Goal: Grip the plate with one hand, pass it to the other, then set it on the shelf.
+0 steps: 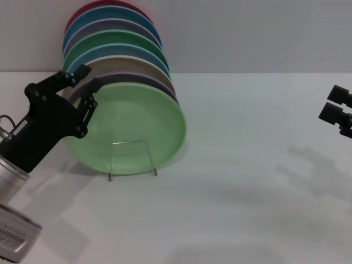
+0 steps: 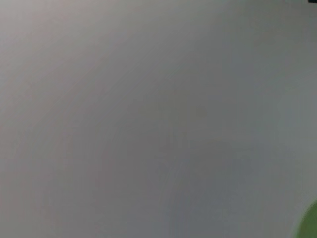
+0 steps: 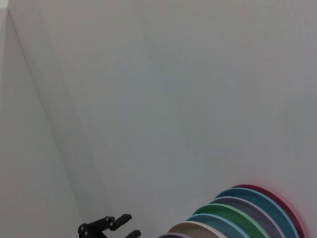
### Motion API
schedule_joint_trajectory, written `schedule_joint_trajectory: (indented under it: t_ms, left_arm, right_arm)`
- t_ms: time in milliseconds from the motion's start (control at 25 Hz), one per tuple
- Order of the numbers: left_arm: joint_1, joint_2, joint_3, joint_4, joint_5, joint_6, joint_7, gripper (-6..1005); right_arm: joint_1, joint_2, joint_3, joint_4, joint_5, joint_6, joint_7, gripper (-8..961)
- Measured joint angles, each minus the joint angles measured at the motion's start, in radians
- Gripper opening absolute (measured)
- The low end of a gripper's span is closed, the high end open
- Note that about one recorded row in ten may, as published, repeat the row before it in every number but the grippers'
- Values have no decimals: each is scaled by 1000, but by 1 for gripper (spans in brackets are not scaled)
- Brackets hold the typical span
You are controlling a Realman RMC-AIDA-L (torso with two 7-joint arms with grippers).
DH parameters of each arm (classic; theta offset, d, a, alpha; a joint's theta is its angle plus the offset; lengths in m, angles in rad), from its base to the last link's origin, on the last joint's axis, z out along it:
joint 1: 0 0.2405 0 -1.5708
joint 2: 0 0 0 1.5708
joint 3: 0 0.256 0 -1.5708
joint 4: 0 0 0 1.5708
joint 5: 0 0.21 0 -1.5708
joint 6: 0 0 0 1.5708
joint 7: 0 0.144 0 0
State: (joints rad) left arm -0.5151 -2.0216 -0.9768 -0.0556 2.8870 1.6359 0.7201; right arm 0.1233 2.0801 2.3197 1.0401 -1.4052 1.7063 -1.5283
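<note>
The pale mint-green plate (image 1: pixel 135 118) stands upright at the front of a row of plates, leaning in the clear rack, whose front loop (image 1: pixel 131 158) shows before its lower rim. My left gripper (image 1: pixel 88 81) is at the plate's upper left rim, fingers apart, with the rims of the front plates between or just beside them; I cannot tell whether they touch. A sliver of the green plate (image 2: pixel 310 225) shows in the left wrist view. My right gripper (image 1: pixel 336 104) is at the far right, away from the plates, fingers apart and empty.
Behind the mint plate stand several more plates (image 1: pixel 113 41): lavender, cream, blue, darker green, purple, blue and red. They also show in the right wrist view (image 3: pixel 242 215), with my left gripper (image 3: pixel 108 225) beside them. The white table (image 1: pixel 247 181) spreads to the right and front.
</note>
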Motion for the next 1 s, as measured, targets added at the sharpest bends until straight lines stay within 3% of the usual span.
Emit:
schedule_joint_trajectory:
  t_ms: [320, 440, 480, 560, 680, 840, 1000]
  left_arm:
    - [22, -21, -27, -16, -1, 1, 18, 363]
    - [70, -20, -125, -76, -3, 59, -52, 451]
    - [100, -21, -216, -109, -4, 108, -148, 480]
    - [112, -24, -261, -121, -3, 129, -199, 493]
    - [151, -41, -441, -147, -5, 175, -475, 512]
    - [162, -42, -454, -131, -4, 162, -574, 537]
    - [191, -45, -415, -122, 1, 121, -594, 563]
  right_arm:
    - [-11, 0, 0, 3, -9, 4, -2, 743]
    - [-15, 0, 3, 2, -13, 4, -16, 743]
    - [-15, 0, 3, -3, -18, 1, -44, 743]
    - [-15, 1, 2, -7, -21, -2, -62, 743]
    - [-14, 5, 4, -45, -15, -6, -148, 744]
    - [-19, 9, 14, -97, 28, -17, -278, 744]
    - [-32, 12, 22, -252, 180, -58, -517, 744]
